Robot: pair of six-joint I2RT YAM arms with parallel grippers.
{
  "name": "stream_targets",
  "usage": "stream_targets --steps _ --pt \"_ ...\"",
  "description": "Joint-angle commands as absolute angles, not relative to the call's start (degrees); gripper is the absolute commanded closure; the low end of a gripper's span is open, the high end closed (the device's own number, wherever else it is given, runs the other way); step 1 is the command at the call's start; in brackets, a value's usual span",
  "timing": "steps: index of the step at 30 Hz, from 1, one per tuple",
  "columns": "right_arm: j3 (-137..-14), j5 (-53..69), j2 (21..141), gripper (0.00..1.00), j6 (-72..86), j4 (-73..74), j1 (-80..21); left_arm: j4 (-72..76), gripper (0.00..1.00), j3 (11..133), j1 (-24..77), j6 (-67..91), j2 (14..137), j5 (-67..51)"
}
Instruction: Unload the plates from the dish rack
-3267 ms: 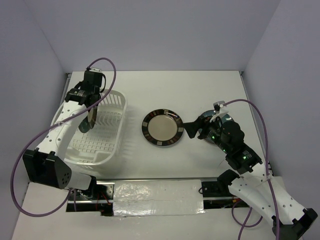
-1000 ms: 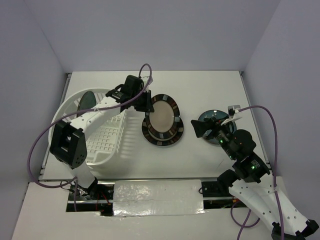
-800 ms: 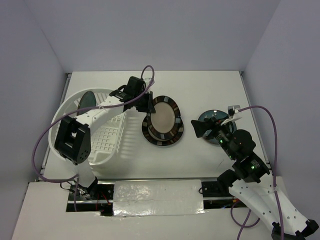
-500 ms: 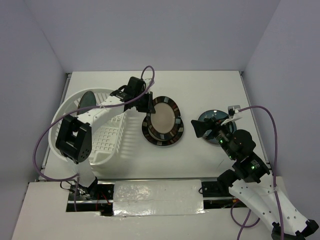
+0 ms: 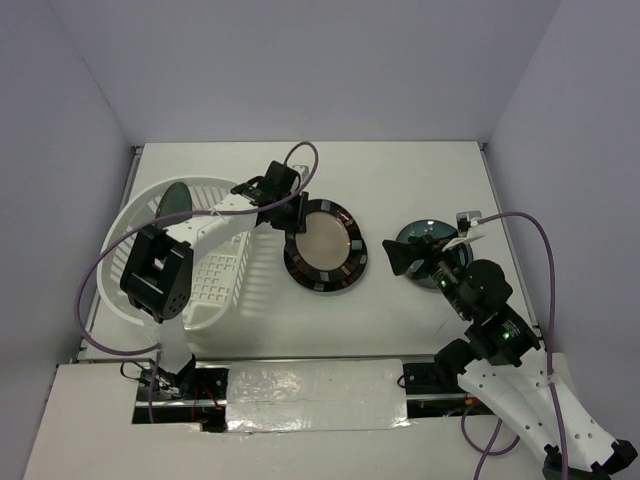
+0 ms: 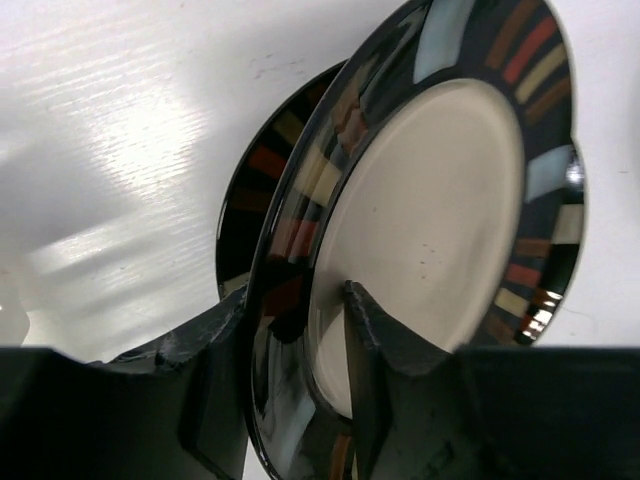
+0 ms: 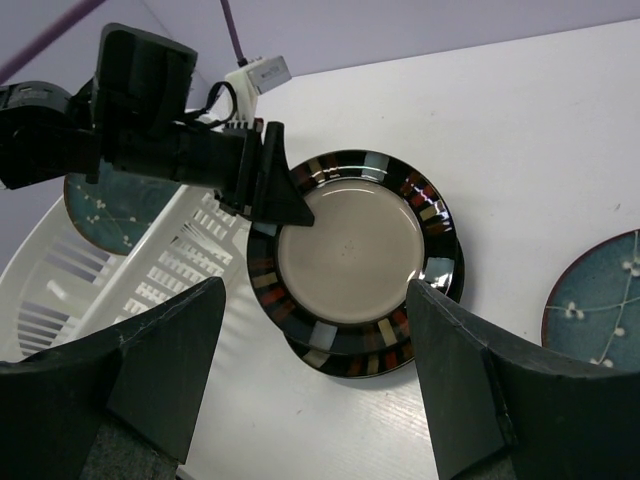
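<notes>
My left gripper point(image 5: 291, 216) is opening around the rim of a beige-centred plate with a black patched rim point(image 5: 326, 238). It is letting go of the tilted plate, just over a matching plate point(image 5: 322, 280) lying on the table. In the left wrist view the fingers point(image 6: 372, 345) stand apart around the tilted plate point(image 6: 440, 200) above the lower plate point(image 6: 265, 170). A teal-blue speckled plate point(image 5: 173, 202) stands in the white dish rack point(image 5: 215, 270). Another teal plate point(image 5: 424, 236) lies on the table by my right gripper point(image 5: 396, 258), which is open and empty. The right wrist view shows the tilted plate point(image 7: 350, 245) and the rack point(image 7: 150, 280).
The rack fills the table's left side, with the left arm reaching over its right wall. The teal plate on the table also shows in the right wrist view point(image 7: 600, 300). Walls close in the table at the back and on both sides.
My left gripper has moved right from the rack and lowered the beige plate, so it lies flatter over the plate on the table. The right arm has moved slightly.
</notes>
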State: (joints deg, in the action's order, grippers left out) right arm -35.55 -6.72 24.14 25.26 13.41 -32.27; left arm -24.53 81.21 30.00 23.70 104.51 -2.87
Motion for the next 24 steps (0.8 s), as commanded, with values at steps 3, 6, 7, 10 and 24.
stream_targets --steps 3,6,7,10,24 --pt "-35.5 -7.5 23.7 0.2 25.0 12.8 -32.5 -24.3 0.51 82.0 31.3 21.6 106.0 -0.2" --pt "-35.5 -7.5 23.7 0.19 24.9 12.7 -32.4 -26.2 0.51 82.9 31.9 20.7 107.3 3.9" --pt "-35.5 -7.5 23.7 0.19 24.9 12.7 -32.5 -26.7 0.5 83.4 32.1 20.6 107.6 6.1" --pt "-35.5 -7.5 23.7 0.19 24.9 12.8 -32.5 -27.9 0.48 83.8 32.6 20.2 107.9 8.8" --pt "-35.5 -7.6 23.4 0.19 24.9 12.9 -32.5 -29.4 0.37 83.4 32.6 19.9 110.6 15.0"
